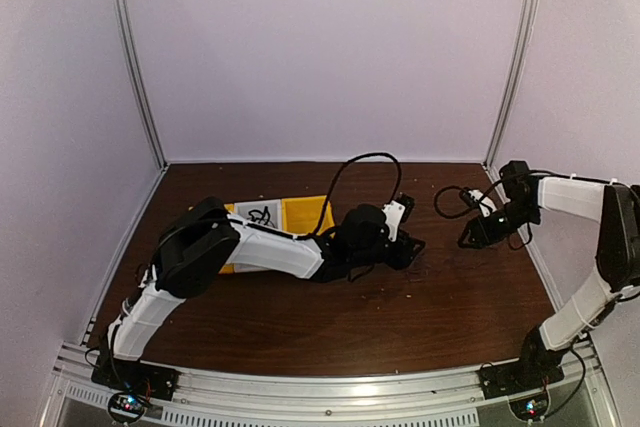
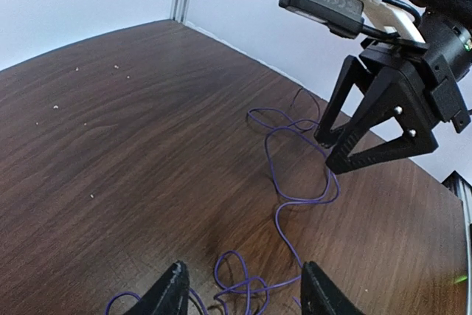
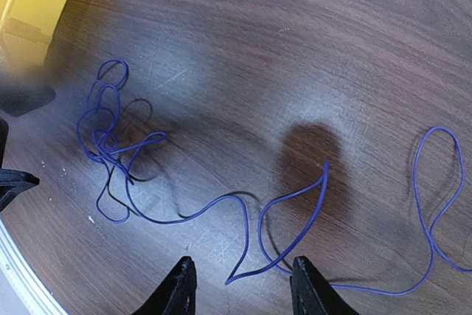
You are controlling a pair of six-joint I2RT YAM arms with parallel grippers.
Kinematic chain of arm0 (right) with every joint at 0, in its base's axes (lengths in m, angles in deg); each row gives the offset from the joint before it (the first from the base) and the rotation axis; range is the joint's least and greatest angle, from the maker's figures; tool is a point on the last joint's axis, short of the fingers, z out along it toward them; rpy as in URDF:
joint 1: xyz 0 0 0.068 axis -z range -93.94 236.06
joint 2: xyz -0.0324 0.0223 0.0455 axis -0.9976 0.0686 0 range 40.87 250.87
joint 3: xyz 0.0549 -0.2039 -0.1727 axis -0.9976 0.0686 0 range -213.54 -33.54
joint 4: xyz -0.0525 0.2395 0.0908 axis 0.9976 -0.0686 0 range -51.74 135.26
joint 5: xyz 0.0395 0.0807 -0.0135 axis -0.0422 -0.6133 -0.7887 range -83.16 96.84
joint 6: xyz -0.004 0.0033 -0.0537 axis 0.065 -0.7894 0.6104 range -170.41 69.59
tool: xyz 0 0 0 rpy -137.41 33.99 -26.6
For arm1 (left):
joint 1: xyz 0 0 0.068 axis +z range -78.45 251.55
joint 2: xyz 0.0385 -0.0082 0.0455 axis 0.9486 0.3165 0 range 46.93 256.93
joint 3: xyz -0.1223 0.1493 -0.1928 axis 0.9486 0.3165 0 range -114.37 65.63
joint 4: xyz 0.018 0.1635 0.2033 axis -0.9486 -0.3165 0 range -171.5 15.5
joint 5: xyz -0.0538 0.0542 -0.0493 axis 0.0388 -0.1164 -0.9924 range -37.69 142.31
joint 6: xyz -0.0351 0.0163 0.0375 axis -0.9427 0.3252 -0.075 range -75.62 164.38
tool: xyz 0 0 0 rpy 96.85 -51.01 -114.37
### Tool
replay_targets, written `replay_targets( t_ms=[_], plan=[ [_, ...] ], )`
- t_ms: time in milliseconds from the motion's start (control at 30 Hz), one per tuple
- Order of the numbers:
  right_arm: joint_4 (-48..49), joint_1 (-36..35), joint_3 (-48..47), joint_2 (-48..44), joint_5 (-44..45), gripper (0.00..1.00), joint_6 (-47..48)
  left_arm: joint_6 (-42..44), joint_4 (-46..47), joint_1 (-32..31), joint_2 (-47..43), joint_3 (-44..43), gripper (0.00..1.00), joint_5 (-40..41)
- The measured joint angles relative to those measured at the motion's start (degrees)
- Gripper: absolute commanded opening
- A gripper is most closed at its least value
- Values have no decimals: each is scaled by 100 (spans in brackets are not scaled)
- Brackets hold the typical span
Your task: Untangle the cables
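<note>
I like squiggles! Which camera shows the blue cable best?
Right wrist view: the blue cable lies spread out, tangle to far loop. Left wrist view catches only part; the top view barely shows it.

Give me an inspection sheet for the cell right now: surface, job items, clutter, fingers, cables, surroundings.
Surface: dark wood table, lightly scratched.
Job's things: one blue cable strung in loose loops across the table, with a knotted tangle at one end; a black cord coiled in the white middle of the yellow object.
Clutter: yellow object partly under the left arm; pale crumbs.
Grippers: left gripper fingers apart by the tangle, holding nothing; right gripper fingers apart over the loose run, holding nothing.
Cables: thick black arm cable arching above the left arm, off the table.
Surroundings: pale walls, metal frame posts; nothing else seen.
</note>
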State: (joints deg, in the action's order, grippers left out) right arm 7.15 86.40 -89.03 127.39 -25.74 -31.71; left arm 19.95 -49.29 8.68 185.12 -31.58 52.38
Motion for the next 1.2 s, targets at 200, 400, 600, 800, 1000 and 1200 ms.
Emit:
replay_targets(
  t_ms=[200, 400, 600, 800, 1000, 1200],
  plan=[
    [114, 0, -22, 505, 111, 32, -144, -122, -157, 0, 450, -479, 53, 72],
    [170, 0, -42, 732, 22, 1, -236, -260, -267, 0, 881, -807, 49, -98],
    [-291, 0, -468, 125, -678, 0, -15, -313, -304, 2, 1147, -1019, 33, -258],
    [-804, 0, -1792, -1005, -1589, 0, 129, -295, -289, 2, 1174, -1019, 20, -474],
    [-951, 0, -3252, -1392, -2400, 0, 17, -321, -212, 2, 1174, -911, 16, -614],
    [-249, 0, -4258, -1405, -2988, 0, -811, -387, 304, 0, 970, -293, 17, -664]
  ],
)
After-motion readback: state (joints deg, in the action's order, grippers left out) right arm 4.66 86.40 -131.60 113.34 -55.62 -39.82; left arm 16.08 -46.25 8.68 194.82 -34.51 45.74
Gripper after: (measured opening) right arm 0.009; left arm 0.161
